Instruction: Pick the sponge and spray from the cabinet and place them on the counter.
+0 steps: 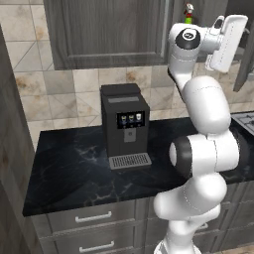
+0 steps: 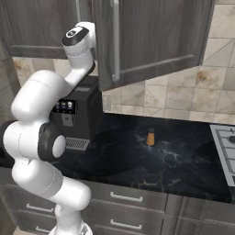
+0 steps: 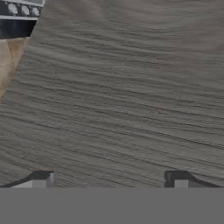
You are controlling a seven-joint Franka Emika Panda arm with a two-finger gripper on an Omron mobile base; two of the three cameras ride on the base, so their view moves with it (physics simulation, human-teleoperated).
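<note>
Arm is reaching up at the cabinet [image 1: 111,32], hand raised to the 1 o'clock corner of the left base view, level with the cupboard's lower edge. Hand view: gripper [image 3: 111,179] is standing wide open, the two dark fingertips [image 3: 41,177] far apart at 6 o'clock with nothing between them, facing a broad grey wood-grain panel at close range; stove knobs are peeking in at 11 o'clock. Spray [image 1: 189,14] is showing as a green body with a red-and-white nozzle just above the arm's upper joint, at 1 o'clock in the left base view, up in the cupboard area; can't tell what it's standing on. Right base view: a cabinet door [image 2: 151,39] is hanging open toward the camera at 12 o'clock, silver bar handle [image 2: 114,41] on its left edge. Counter [image 1: 74,173] is carrying the black coffee machine [image 1: 125,124] at its back, centre of the left base view. Small orange-brown shaker [image 2: 150,137] is standing upright on the black top, at centre in the right base view, well apart from the machine. Stove [image 2: 226,142] is sitting at 3 o'clock. Sponge: can't tell where it is.
</note>
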